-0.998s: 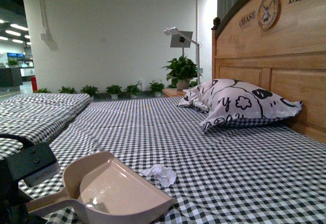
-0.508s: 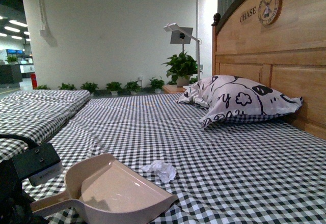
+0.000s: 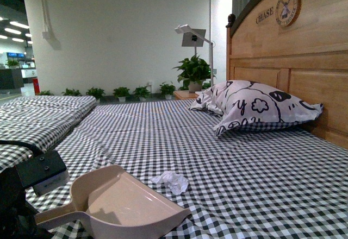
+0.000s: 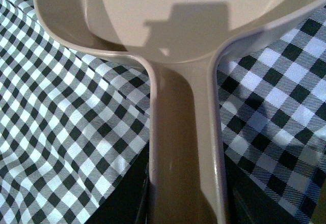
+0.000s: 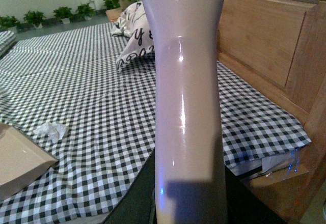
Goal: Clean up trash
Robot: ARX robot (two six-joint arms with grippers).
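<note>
Front and two wrist views of a bed (image 3: 244, 163) covered with a black-and-white checked sheet. The trash (image 3: 171, 180), a small crumpled white paper wad, lies on the sheet toward the near end of the bed, just beyond the open lip of a beige dustpan (image 3: 128, 206) and apart from it by a narrow strip of sheet. The right wrist view shows the same arrangement, with the wad (image 5: 51, 130) just past the pan's corner (image 5: 20, 158).

The left claw (image 4: 186, 208) is closed around the dustpan's handle. In the left wrist view the handle runs straight out between dark jaw parts and widens into the pan (image 4: 193, 25), over the checked sheet. Whether the pan's lip touches the sheet cannot be told.

The right claw (image 5: 188, 208) grips a pale glossy handle (image 5: 186, 81) that rises through the middle of the right wrist view; its far end is out of frame.

A white pillow (image 3: 261, 107) with black drawings leans against the wooden headboard (image 3: 288, 54), well apart from the wad.
</note>
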